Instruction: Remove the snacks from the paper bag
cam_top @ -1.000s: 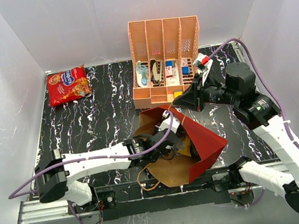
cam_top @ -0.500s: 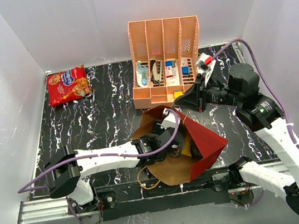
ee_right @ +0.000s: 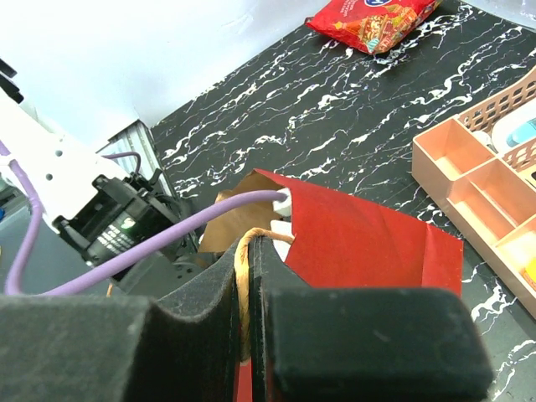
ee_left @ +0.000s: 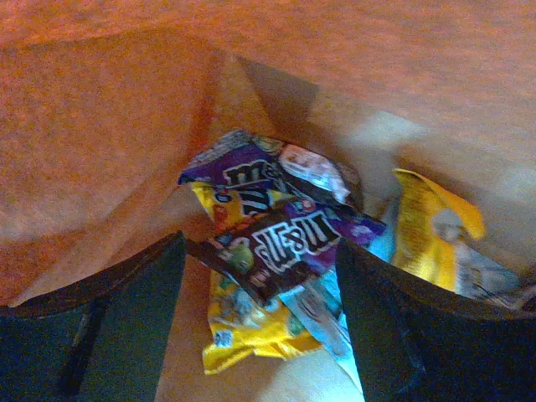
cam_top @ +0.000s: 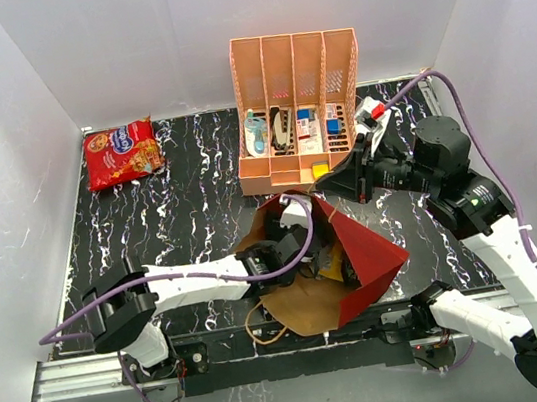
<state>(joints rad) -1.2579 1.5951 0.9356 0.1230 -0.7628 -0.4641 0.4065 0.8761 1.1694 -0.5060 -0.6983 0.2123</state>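
Black marbled table [cam_top: 188, 203]; peach rack [cam_top: 295, 76] at the back.

Paper bag [cam_top: 366, 247] lies tipped near the front edge, mouth toward the left arm, red outside, kraft inside. Red cookie bag [cam_top: 122, 153] is already out, far left corner, well apart.

Right gripper [ee_right: 249, 276] is clenched on the twine handle [ee_right: 244, 268], lifting the bag's upper lip. Left gripper [ee_left: 260, 327] is inside the mouth, fingers spread wide and grasping nothing, with the packets just ahead of them.

Packets heaped at the bottom: purple packet [ee_left: 243, 167], brown packet [ee_left: 276, 247] across a yellow packet [ee_left: 243, 327], another yellow one [ee_left: 427, 222] to the right.

Risks, as I judge them: the thin twine could slip from the pinch and drop the lip onto the left arm; a close on the overlapped heap could take two packets or pinch the kraft wall.

Writing: brown packet reads M&M's, seen inverted. Cookie bag's blue logo is too small to read.
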